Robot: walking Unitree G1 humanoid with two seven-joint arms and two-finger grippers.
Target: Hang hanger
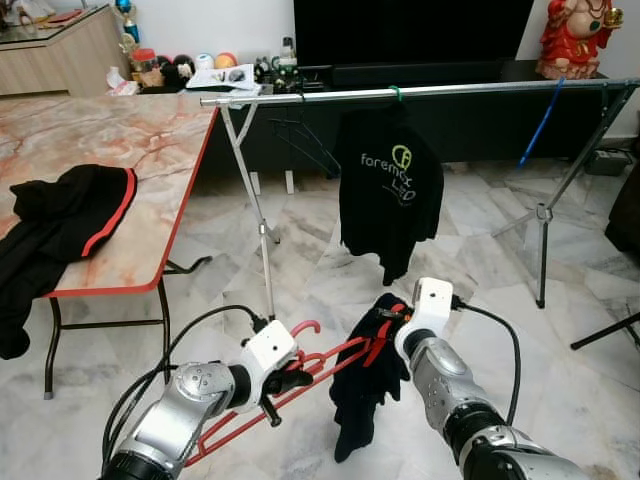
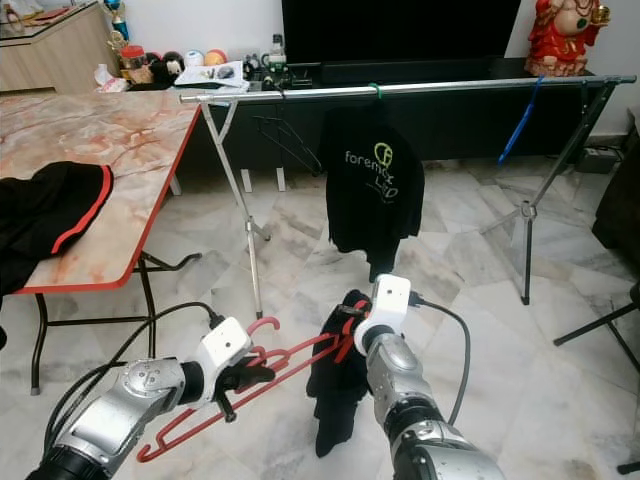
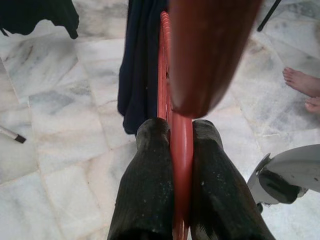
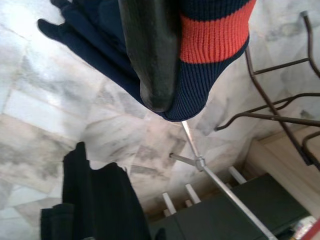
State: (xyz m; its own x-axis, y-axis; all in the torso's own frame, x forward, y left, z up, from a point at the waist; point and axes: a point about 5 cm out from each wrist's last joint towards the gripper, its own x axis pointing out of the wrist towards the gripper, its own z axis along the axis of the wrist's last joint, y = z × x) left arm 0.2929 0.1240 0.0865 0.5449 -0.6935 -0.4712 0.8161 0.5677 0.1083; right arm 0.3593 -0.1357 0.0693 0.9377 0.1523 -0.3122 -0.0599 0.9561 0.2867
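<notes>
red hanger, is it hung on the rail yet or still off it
Off it. The red hanger is low over the floor, clamped in the left tool, well below the rail; the right tool grips the dark garment on it.

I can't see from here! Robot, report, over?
Left gripper shut on red hanger. Right gripper holds dark garment. Rail ahead, black shirt already hanging there.

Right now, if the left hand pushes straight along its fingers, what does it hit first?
Likely the dark garment hanging on the red hanger it grips; the left hand points along the hanger toward it. Beyond that, marble floor. Depth is uncertain.
</notes>
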